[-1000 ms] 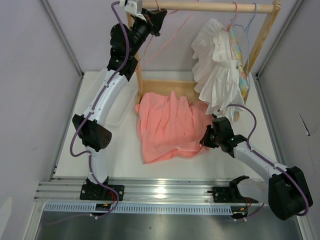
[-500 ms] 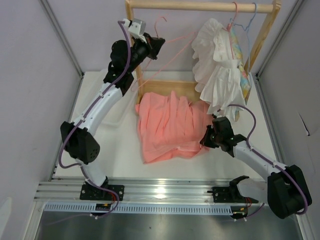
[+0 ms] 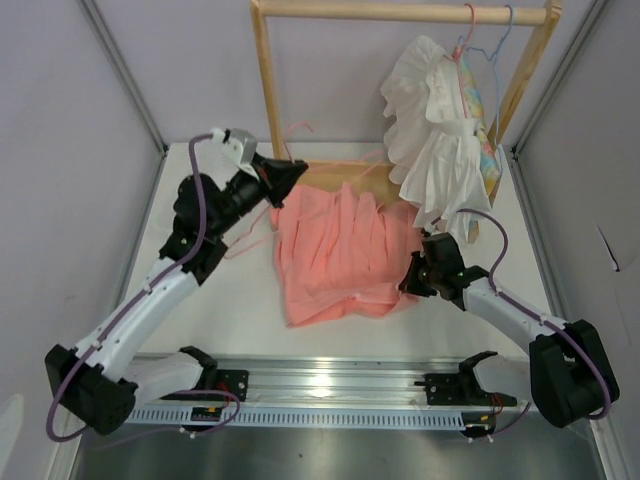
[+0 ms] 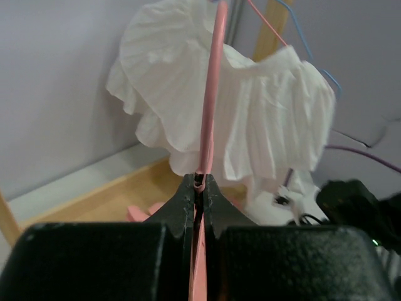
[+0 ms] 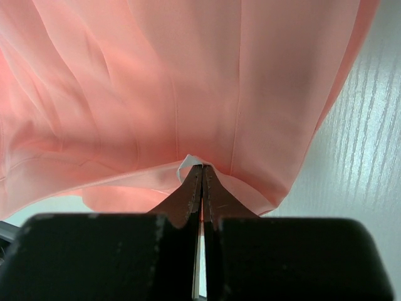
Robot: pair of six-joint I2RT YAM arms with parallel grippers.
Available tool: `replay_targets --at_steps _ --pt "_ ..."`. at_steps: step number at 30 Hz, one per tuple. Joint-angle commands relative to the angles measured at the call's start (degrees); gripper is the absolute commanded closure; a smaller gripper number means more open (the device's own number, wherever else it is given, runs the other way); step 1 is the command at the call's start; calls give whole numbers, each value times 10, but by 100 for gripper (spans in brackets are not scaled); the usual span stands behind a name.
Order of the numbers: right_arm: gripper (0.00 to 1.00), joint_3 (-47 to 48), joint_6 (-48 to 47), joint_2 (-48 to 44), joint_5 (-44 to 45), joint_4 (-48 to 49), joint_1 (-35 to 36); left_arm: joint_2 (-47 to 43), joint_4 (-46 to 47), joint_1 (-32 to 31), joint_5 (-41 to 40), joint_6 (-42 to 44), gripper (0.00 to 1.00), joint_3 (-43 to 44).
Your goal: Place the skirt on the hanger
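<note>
1. The left gripper (image 4: 198, 182) is clamped tight on one thin wire of the hanger (image 4: 212, 94). It holds the hanger high above the desk, left of centre, and only looks close to the skirt's far-left corner in the top view.
2. The right gripper (image 5: 202, 169) is pinched closed on the hem of the skirt (image 3: 335, 250). The skirt lies spread over the middle of the desk (image 3: 220, 300), with the pinch on its right-hand edge.
3. Risk: the wire is slim and held at a single spot, so the hanger may swivel between the jaws when it meets cloth and point the wrong way.
4. Risk: the right pinch takes only a thin fold of fabric beside a small white tag (image 5: 186, 164). A pull could slide the hem out, or lift one layer only and leave no opening for the hanger.
5. Risk: the wooden rack (image 3: 266, 90) stands close behind, and a swinging hanger could catch it.
6. The top view alone shows how the hanger, skirt and both arms sit together. Only the left wrist view proves the wire sits between the jaws, with the white ruffled garment (image 4: 250, 119) beyond. Only the right wrist view shows the tag and the fold.
</note>
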Motion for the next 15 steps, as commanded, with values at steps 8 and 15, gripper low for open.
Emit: replay_targets --at_steps 8,15 --pt "100 33 -13 -1 9 -9 -4 -151 -63 -160 -71 -59 100 -209" --pt "100 36 -8 -10 11 -15 -4 -179 -92 -194 -86 -110 100 -250"
